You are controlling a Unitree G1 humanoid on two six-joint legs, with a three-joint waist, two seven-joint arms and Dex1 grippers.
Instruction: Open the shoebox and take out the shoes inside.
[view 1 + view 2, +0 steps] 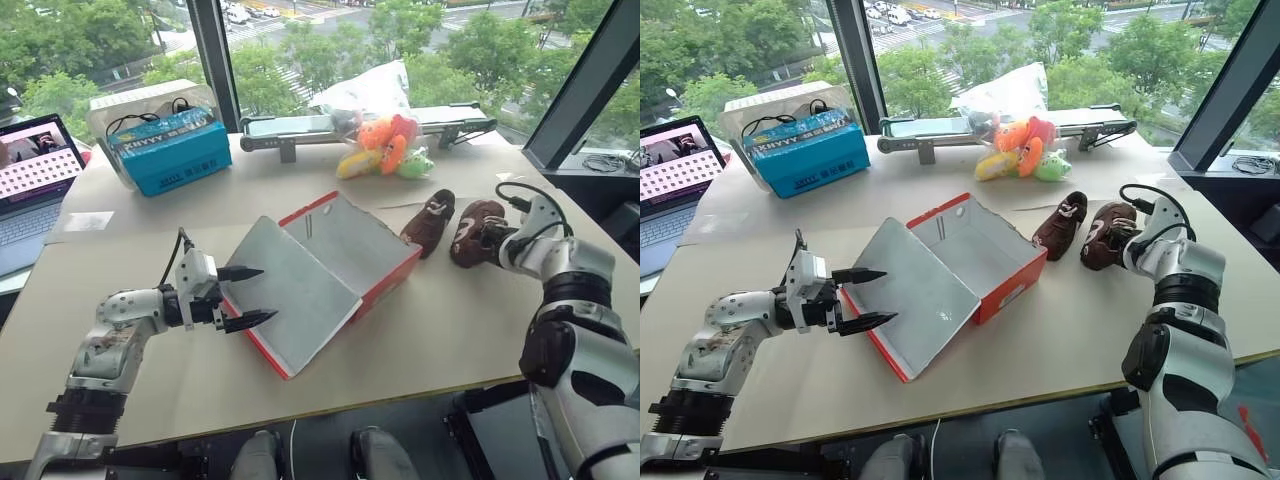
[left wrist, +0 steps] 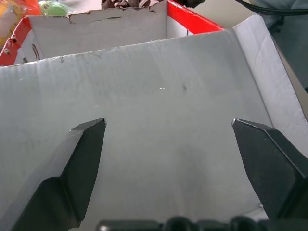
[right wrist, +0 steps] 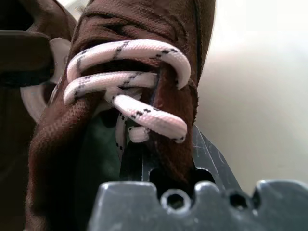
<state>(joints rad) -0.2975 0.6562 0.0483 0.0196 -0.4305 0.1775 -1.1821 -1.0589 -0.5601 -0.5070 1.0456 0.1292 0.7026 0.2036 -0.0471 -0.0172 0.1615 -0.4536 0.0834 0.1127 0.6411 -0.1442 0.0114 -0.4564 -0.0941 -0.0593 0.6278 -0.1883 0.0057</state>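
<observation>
Gripping one small dark brown laced shoe [image 1: 1102, 234] at the far right of the pale surface [image 1: 1070, 340], my right gripper [image 1: 497, 238] is clamped on its upper.

Its mate [image 1: 1061, 224] lies just left, beside the red cardboard shoebox [image 1: 985, 252], whose grey-white lid [image 1: 915, 295] lies flung open. My left gripper [image 1: 866, 297] hovers spread wide at the lid's edge.

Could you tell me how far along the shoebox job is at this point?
Done: the shoebox lies open and looks empty, and one shoe rests on the table. In hand: the right gripper is shut on the second shoe beside it. Left: letting that shoe go. The left gripper is open at the lid.
</observation>
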